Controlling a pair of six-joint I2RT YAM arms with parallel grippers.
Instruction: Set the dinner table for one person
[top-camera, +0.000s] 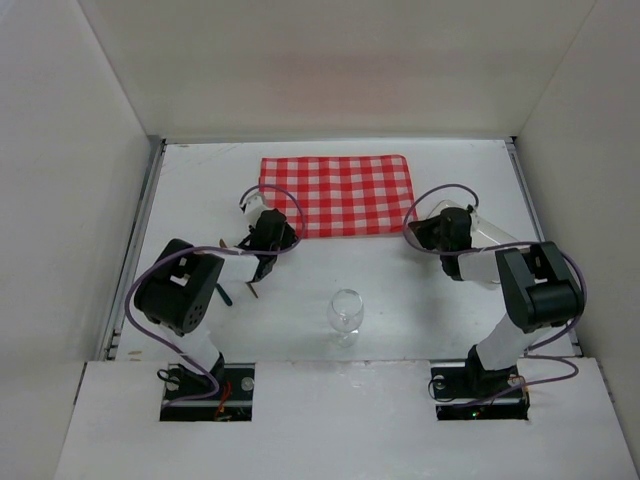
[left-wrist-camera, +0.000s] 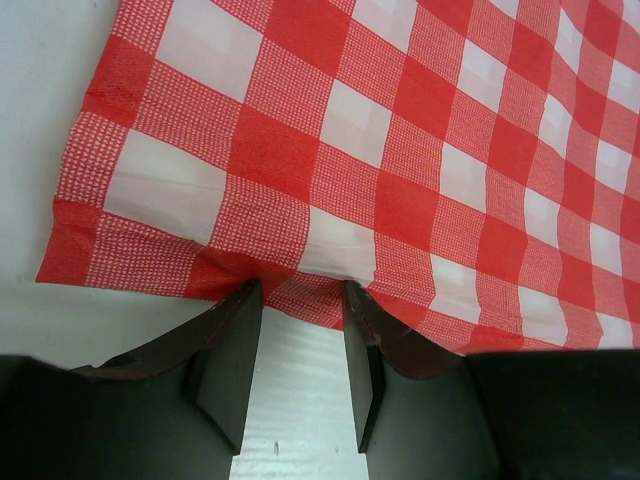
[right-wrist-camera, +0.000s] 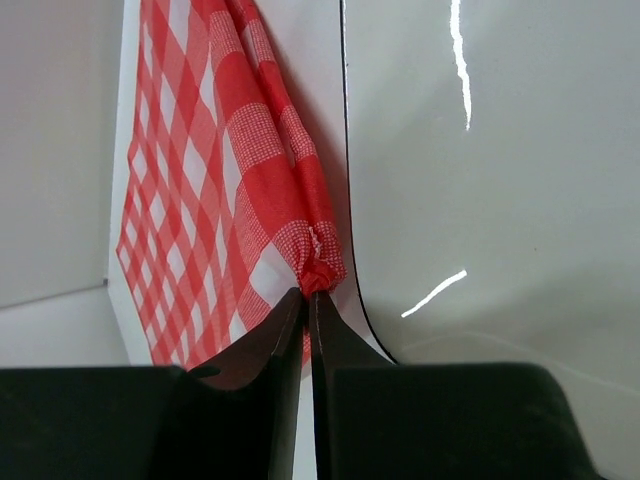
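Note:
A red-and-white checked cloth (top-camera: 338, 195) lies flat at the back middle of the dinner table (top-camera: 200, 190). My left gripper (top-camera: 276, 236) is at the cloth's near left corner. In the left wrist view it (left-wrist-camera: 302, 290) stands open, its fingertips (left-wrist-camera: 250, 296) touching the cloth's (left-wrist-camera: 380, 130) hem, with bare table between the fingers. My right gripper (top-camera: 416, 236) is at the near right corner. Its jaws (right-wrist-camera: 306, 293) are almost together, pinching a bunched corner of the cloth (right-wrist-camera: 318, 262), which rises in folds from there.
A clear wine glass (top-camera: 345, 311) stands upright near the front middle. A glossy white plate (right-wrist-camera: 480, 150) lies just right of the pinched corner, under the right arm. Small dark items (top-camera: 226, 296) lie beside the left arm. Walls enclose the table.

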